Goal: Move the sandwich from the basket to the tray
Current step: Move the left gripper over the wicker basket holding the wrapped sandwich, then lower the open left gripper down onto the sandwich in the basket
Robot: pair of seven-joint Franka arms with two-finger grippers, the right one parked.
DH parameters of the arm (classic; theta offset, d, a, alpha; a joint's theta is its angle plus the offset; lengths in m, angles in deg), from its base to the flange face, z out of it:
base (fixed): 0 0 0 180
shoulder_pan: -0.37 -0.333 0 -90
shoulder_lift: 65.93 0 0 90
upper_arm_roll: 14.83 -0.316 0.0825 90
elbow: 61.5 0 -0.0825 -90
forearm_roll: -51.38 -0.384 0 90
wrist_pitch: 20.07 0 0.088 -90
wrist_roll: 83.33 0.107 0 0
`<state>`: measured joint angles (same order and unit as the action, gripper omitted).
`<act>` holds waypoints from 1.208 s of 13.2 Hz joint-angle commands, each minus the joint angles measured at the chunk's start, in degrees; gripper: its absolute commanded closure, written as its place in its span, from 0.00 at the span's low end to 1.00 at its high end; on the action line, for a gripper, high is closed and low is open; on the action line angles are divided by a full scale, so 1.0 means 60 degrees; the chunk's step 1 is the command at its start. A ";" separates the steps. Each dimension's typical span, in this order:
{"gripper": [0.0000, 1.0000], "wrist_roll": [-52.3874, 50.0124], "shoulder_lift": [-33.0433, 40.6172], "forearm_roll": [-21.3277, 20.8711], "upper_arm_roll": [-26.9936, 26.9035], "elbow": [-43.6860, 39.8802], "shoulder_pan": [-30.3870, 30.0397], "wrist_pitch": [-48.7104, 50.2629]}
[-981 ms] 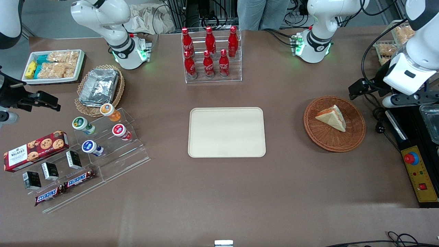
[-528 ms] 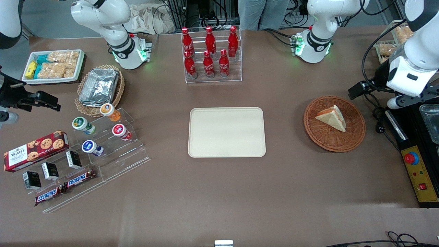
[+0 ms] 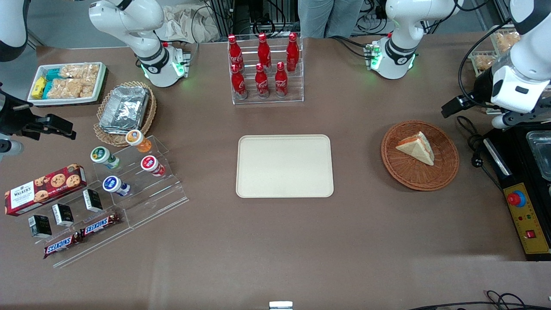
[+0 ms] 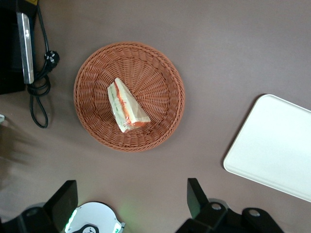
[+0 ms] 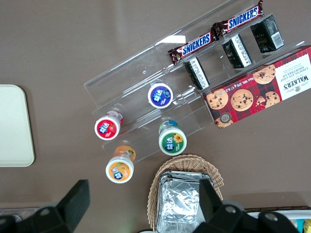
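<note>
Meanwhile, nothing on the brown table (image 3: 387, 241) has shifted over the last second. Only the left arm (image 3: 516, 86) has moved, its wrist drawing farther from the front camera at the working arm's end of the table. The cream tray (image 3: 284, 166) lies bare at the table's middle. The reddish-brown basket (image 3: 419, 155) sits well apart from it, toward the working arm's end, with the wrist beside and above it. The sandwich (image 3: 416, 148) lies in the basket, one flat bread face up and its red-orange filling edge showing. In the wrist view the basket (image 4: 160, 73) and sandwich (image 4: 127, 108) are seen from high above. The gripper (image 4: 130, 187) hovers clear of the basket rim with its jaws spread wide and nothing between them. I judge the task not yet begun: the arm seems to be lining up overhead, and must come over the wedge and descend.
</note>
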<state>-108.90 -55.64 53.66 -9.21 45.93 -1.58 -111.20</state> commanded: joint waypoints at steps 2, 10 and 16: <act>0.00 -0.0543 0.1095 -0.0043 0.0060 0.1559 -0.0056 -0.0981; 0.00 -0.1670 0.1640 -0.0322 0.0148 0.3071 -0.0042 -0.2125; 0.00 -0.1876 0.1640 -0.0424 0.0133 0.3554 -0.0056 -0.2404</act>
<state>-118.99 -47.75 52.27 -8.82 64.62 -1.57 -123.95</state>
